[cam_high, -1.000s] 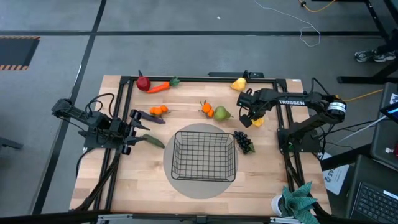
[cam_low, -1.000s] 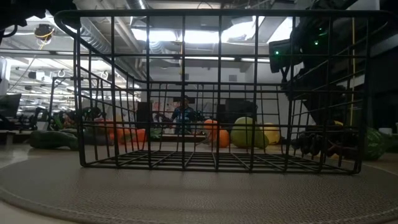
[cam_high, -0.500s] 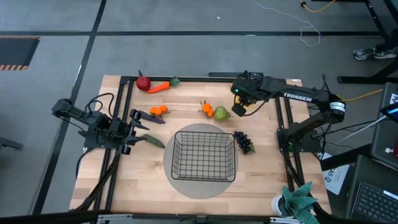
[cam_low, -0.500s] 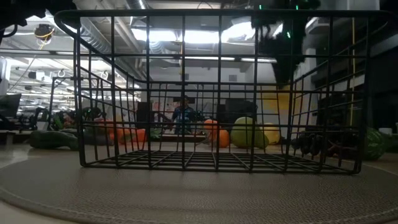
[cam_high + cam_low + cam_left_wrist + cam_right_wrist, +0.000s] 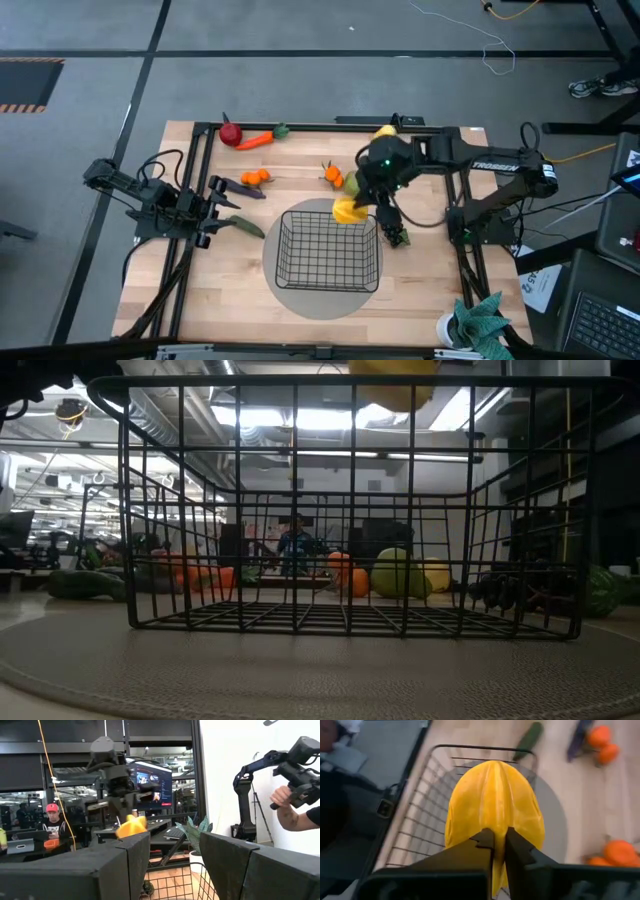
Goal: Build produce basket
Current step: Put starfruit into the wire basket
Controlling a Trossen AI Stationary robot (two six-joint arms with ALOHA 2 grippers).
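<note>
The right gripper (image 5: 349,210) hangs just above the centre of the high view, over the upper rim of the black wire basket (image 5: 328,250), its fingers (image 5: 485,851) pinched narrowly on a yellow ridged piece (image 5: 493,815). In the right wrist view the yellow piece bulges well out past the fingertips, which catch only a thin fold of it. That shallow hold looks like the main risk: the piece could slip free early and, being right over the rim, strike the wire and bounce out onto the round grey mat (image 5: 288,290) or the wooden surface (image 5: 240,290). A release made before the gripper is further over the basket floor would do the same.

The dark grapes (image 5: 396,235) lie just to the right of the basket, close under the arm, and could be knocked on a low descent. The basket looks empty in the low view.

The left gripper (image 5: 222,212) waits at the left of the high view near a green vegetable (image 5: 245,227), fingers (image 5: 125,865) spread apart. The apple (image 5: 231,133), carrot (image 5: 255,141) and oranges (image 5: 254,177) sit on the surface in the upper part.
</note>
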